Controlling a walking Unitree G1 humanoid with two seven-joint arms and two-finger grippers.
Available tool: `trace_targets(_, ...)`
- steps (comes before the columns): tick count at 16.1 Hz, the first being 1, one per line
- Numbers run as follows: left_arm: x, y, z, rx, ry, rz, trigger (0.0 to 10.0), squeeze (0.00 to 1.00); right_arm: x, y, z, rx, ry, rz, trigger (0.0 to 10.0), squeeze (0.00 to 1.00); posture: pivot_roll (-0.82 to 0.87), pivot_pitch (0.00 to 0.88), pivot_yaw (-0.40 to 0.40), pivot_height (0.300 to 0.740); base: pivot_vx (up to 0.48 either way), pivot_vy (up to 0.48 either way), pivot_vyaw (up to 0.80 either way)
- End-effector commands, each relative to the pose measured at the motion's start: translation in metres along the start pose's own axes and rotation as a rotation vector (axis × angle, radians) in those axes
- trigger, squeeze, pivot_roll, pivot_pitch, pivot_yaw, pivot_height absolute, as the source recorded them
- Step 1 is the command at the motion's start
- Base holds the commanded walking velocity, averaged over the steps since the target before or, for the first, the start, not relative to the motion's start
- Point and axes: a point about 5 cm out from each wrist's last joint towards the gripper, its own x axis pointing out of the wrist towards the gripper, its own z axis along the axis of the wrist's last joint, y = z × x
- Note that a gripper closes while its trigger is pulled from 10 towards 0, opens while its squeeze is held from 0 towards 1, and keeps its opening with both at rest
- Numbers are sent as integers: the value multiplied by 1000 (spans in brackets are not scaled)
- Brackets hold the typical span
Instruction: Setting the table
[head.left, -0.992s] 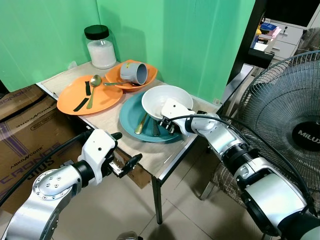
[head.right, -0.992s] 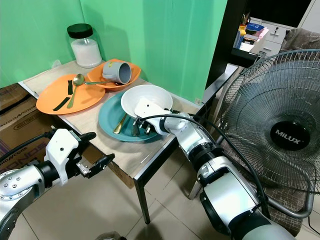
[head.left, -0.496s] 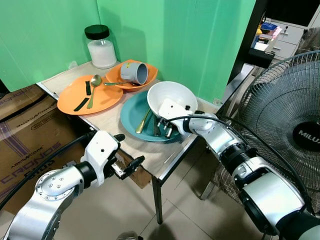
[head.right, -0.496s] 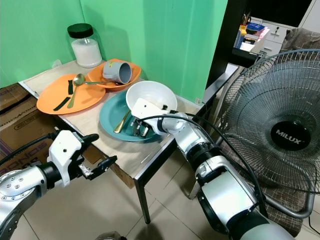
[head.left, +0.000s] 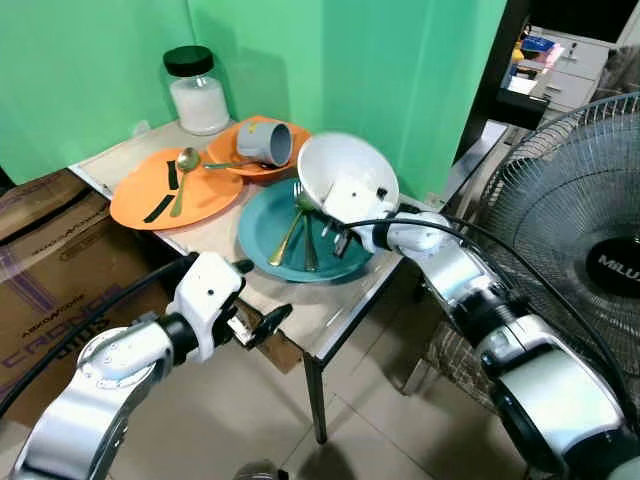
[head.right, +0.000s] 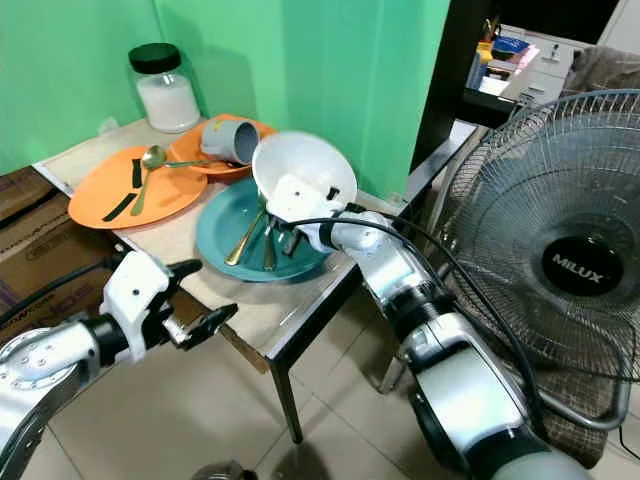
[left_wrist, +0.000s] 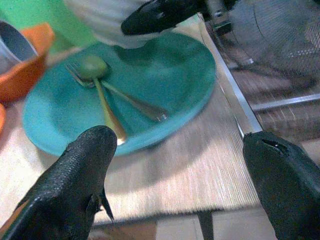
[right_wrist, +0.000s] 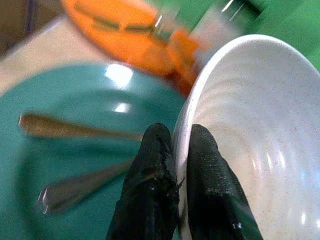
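Closest to the camera, the left pincer (head.left: 258, 325) hangs just off the front edge of the table (head.left: 300, 305), fingers spread wide with nothing between them, pointing toward the teal plate (head.left: 262, 232). On that plate lie a gold spoon (head.left: 288, 237) and a fork (head.left: 307, 240), crossing near their heads. The right pincer (right_wrist: 170, 150) is clamped on the rim of the white bowl (head.left: 345, 175), one finger inside and one outside, and the bowl is tipped up steeply over the plate's far right side, its opening facing the camera. Further back there's a big orange plate (head.left: 135, 200) with a gold spoon on it, then a smaller orange plate (head.left: 222, 152) with a grey cup (head.left: 264, 141) lying on its side. A jar (head.left: 195, 92) with a black lid sits at the back against the green wall. A fan (head.left: 585, 240) stands off to the right.
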Motion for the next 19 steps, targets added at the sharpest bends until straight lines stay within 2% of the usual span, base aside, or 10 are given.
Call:
trace_targets(1,3,2,2,13,-18,25,10000,310,-12,-18,24,-25,-133,-93,0,0,135,0,45,740,0,0,0)
trace_targets(2,8,2,7,3,-58,52,10000,310,-31,-23,32,-4,-218,-163,0,0,135,0,41,740,0,0,0)
trace_targets(4,14,-2,12,-7,-102,78,10000,314,-57,-28,36,23,-273,-301,0,0,118,0,35,740,0,0,0)
trace_targets(7,16,-3,20,2,-179,182,10000,329,-91,-22,34,61,-278,-421,0,0,106,0,33,740,0,0,0)
trace_targets(8,15,1,25,-10,-250,270,10000,325,-117,-11,30,111,-220,-517,10000,0,83,0,34,740,0,0,0)
trace_targets(11,15,-1,27,-46,-287,300,10000,325,-146,2,16,144,-89,-636,10000,0,64,0,28,740,0,0,0)
trace_targets(13,16,0,27,-59,-304,392,10000,322,-161,13,0,163,10,-706,10000,0,70,0,12,740,0,0,-369)
trace_targets(15,17,-4,23,-113,-269,374,10000,306,-163,19,-5,225,47,-708,10000,0,70,0,7,740,0,0,-794)
trace_targets(16,17,-8,18,-81,-233,380,10000,302,-163,21,-2,253,64,-725,10000,0,69,0,9,740,0,0,-800)
trace_targets(19,23,-13,16,-75,-212,379,10000,275,-159,26,-5,317,76,-722,10000,0,91,0,9,740,0,0,-800)
